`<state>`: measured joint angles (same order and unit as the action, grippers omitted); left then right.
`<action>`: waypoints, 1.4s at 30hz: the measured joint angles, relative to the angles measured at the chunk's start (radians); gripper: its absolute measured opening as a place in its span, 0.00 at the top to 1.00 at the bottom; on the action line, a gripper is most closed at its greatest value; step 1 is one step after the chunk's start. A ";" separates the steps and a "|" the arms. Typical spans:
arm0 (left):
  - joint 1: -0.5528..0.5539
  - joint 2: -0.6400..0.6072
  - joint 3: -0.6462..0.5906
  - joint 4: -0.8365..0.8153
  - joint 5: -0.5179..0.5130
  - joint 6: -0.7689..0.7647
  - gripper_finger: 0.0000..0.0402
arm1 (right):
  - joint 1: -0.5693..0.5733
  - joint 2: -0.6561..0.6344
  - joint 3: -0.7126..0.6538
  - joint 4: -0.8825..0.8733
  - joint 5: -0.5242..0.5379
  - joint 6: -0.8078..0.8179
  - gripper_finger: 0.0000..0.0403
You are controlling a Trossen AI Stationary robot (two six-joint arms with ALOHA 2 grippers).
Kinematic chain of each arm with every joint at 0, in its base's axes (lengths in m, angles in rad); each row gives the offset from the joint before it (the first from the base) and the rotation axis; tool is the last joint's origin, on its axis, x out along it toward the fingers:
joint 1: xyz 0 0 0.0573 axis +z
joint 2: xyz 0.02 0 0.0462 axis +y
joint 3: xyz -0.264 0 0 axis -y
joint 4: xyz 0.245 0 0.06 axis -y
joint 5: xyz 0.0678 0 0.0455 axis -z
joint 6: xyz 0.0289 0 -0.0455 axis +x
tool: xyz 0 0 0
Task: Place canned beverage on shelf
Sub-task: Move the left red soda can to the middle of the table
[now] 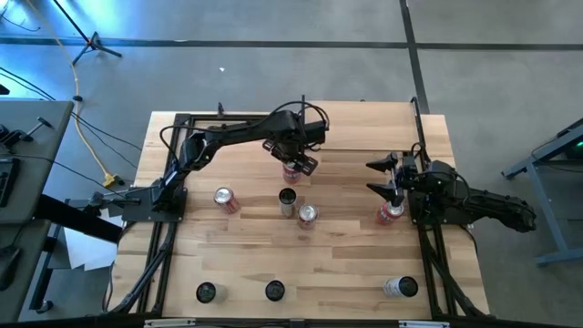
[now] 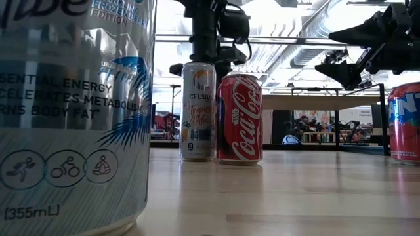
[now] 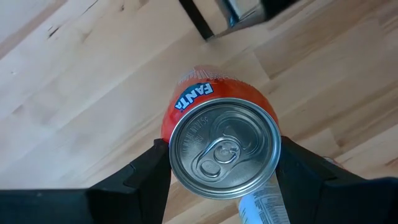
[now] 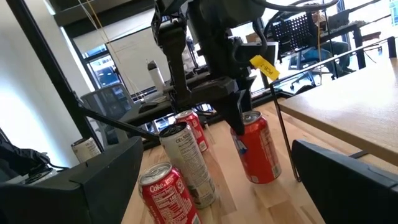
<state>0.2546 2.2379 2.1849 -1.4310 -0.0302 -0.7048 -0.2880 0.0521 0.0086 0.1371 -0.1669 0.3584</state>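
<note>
My left gripper (image 1: 292,166) points down near the table's far middle, shut on an orange Fanta can (image 3: 224,146). In the right wrist view this can (image 4: 256,149) stands upright beside the shelf (image 4: 348,99), a raised pale wood board with thin black uprights at the far right (image 1: 373,128). In the low view the can is hidden behind other cans. My right gripper (image 1: 384,176) waits open and level at the table's right side, above a second red can (image 1: 390,213). My left gripper pinches the Fanta can's upper wall just under the rim (image 3: 169,152) between its two fingers (image 3: 146,177), one on each side. The fingers come from above, pointing down. The can stays upright with its base down at the tabletop (image 4: 266,179); I cannot tell whether it rests there.
A tall Celsius can (image 1: 288,202) and a Coca-Cola can (image 1: 307,216) stand just nearer than the held can. Another red can (image 1: 225,199) sits to their left. Three more cans (image 1: 274,290) line the near edge, and one fills the low view's left (image 2: 72,111).
</note>
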 joint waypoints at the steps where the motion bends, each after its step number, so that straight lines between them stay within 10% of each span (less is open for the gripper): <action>1: 0.000 0.000 0.000 -0.003 0.000 0.000 0.47 | 0.000 0.000 0.000 0.000 0.000 0.000 0.01; 42: -0.056 0.005 0.003 0.000 0.019 -0.009 0.43 | 0.000 0.000 0.000 -0.041 0.000 0.000 0.01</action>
<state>0.1989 2.2433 2.1883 -1.4315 -0.0116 -0.7136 -0.2880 0.0521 0.0086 0.0958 -0.1669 0.3582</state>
